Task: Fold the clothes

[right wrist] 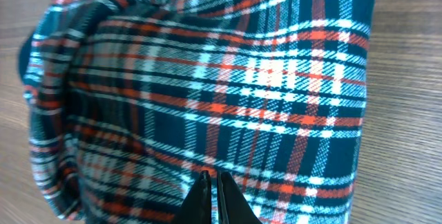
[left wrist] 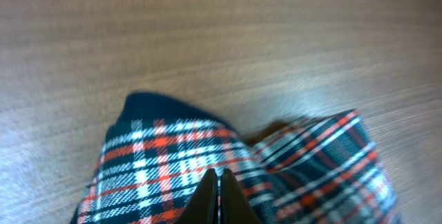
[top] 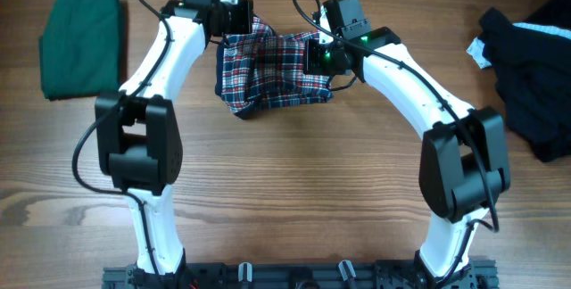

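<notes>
Your left gripper [left wrist: 219, 182] is shut and empty above the plaid dress [top: 272, 70]. Its two fingers meet in a thin seam, and the red, white and navy cloth bunches up directly ahead of the tips. A rounded navy edge of the dress lies just beyond them, against the bare wooden table [top: 285, 191].

Your right gripper [right wrist: 213, 182] is shut and empty above the same dress. Its fingers are closed together, and a broad, fairly smooth panel of plaid spreads out in front of them and fills most of the right wrist view.

From overhead, the dress sits crumpled between your two grippers. The left one hovers over its far corner and the right one over its opposite edge, and the lower hem sags toward the arms' bases.

A folded dark-green garment [top: 80, 44] lies flat, well apart from the left gripper on its outer side. A rumpled black garment [top: 531, 79] lies well out past the right gripper on its outer side, with a pale label showing at its near edge.
</notes>
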Available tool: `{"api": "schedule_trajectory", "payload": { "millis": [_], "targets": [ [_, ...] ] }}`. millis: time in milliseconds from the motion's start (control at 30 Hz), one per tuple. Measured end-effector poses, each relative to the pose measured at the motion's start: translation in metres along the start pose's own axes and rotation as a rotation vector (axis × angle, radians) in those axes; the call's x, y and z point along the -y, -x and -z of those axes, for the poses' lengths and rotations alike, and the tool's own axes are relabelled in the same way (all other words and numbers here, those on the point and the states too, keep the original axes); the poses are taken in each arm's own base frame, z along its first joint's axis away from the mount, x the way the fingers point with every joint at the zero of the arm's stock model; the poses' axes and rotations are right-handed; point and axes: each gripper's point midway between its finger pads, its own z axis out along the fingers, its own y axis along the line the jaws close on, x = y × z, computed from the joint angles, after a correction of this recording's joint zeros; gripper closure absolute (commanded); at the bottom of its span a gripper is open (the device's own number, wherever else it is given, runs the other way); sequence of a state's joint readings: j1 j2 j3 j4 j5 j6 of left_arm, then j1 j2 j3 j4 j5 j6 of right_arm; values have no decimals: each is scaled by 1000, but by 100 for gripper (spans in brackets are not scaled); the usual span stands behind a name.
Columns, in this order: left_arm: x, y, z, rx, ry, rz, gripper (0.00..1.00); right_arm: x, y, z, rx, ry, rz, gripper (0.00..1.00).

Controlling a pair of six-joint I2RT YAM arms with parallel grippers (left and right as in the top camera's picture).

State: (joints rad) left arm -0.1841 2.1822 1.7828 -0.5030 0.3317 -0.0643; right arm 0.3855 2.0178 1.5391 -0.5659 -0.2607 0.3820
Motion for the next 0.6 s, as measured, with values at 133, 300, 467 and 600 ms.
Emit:
{"api": "schedule_trajectory", "payload": {
  "millis": [133, 300, 467, 600],
  "targets": [
    [-7, -17, -17, -49, 0, 17, 96, 6, -7, -12, -28, -9, -8, 96],
    [-14, -30, -32, -83, 4, 29, 96, 9, -11, -19, -46, -10, -13, 96],
    [-20, -31, -45, -71, 12, 25, 96, 9, -11, -20, -47, -10, -13, 96],
    [-31, -36, -58, -67, 45, 23, 96, 9, -13, -20, -53, -12, -15, 96]
  ]
}}
